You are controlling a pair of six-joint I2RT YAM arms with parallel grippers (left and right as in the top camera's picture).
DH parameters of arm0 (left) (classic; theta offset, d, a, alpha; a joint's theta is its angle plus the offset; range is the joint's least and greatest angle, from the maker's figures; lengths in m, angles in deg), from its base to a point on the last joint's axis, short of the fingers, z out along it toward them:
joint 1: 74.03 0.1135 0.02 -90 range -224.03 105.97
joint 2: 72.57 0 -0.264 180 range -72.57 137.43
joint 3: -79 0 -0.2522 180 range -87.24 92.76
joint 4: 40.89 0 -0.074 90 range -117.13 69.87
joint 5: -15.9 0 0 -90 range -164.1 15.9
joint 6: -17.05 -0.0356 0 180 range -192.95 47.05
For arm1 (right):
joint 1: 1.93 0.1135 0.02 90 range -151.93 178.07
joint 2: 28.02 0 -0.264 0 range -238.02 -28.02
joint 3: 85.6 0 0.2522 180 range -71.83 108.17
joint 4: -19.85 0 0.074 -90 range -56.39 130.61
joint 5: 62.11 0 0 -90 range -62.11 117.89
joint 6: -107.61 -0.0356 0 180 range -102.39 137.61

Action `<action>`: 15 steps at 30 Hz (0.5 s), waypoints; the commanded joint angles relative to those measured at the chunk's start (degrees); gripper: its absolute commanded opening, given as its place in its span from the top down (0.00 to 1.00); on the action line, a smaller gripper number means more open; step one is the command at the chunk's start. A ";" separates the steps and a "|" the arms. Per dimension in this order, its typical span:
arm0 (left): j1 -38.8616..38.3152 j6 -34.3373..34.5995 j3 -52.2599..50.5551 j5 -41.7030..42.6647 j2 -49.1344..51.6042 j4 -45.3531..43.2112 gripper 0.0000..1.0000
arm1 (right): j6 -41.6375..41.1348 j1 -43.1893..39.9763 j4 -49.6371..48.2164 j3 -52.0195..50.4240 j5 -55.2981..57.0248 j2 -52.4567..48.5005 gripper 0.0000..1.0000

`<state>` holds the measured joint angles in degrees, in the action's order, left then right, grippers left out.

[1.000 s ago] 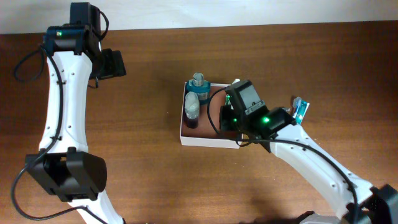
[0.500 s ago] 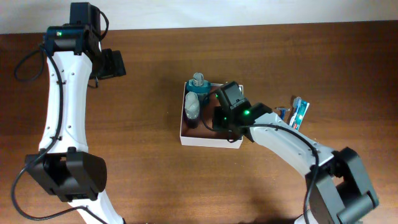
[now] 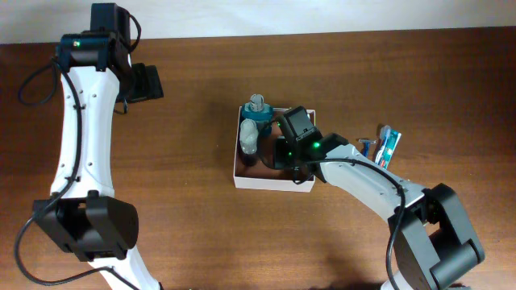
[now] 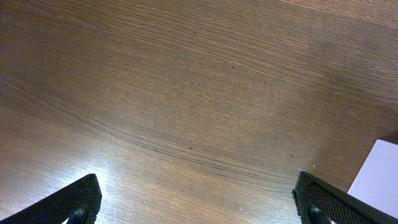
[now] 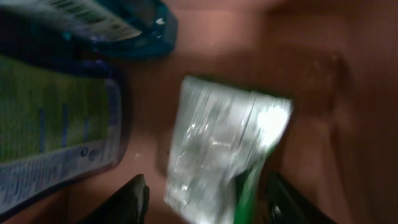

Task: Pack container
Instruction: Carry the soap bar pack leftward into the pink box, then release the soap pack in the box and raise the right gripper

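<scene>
My right end effector [image 5: 208, 202] hangs low inside the container [image 3: 270, 183], its fingers spread apart on either side of a crinkled clear packet [image 5: 217, 143] that lies on the reddish-brown floor; neither finger plainly touches it. The container sits at mid counter [image 3: 193, 209], with a teal bottle [image 3: 260, 121] and a pale-capped bottle [image 3: 250, 138] against the wall nearest my left arm. My left end effector [image 4: 199, 202] gapes wide above the counter, well apart from the container.
</scene>
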<state>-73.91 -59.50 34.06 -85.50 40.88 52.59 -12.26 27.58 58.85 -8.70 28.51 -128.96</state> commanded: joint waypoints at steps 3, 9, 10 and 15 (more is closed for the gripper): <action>-0.11 -0.26 0.79 -0.44 -1.55 0.04 0.01 | 2.67 0.48 1.68 3.54 -3.48 -0.02 0.43; -0.11 -0.26 0.79 -0.44 -1.55 0.04 0.01 | 4.57 0.44 12.57 13.66 -2.54 0.94 0.43; -0.11 -0.26 0.79 -0.44 -1.55 0.04 0.01 | 4.57 0.42 14.88 15.52 -1.75 1.11 0.42; -0.11 -0.26 0.79 -0.44 -1.55 0.04 0.01 | 4.55 -0.50 28.11 25.05 3.72 2.29 0.42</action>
<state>-73.91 -59.50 34.06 -85.50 40.88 52.62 -8.63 27.56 83.26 11.45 28.01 -128.90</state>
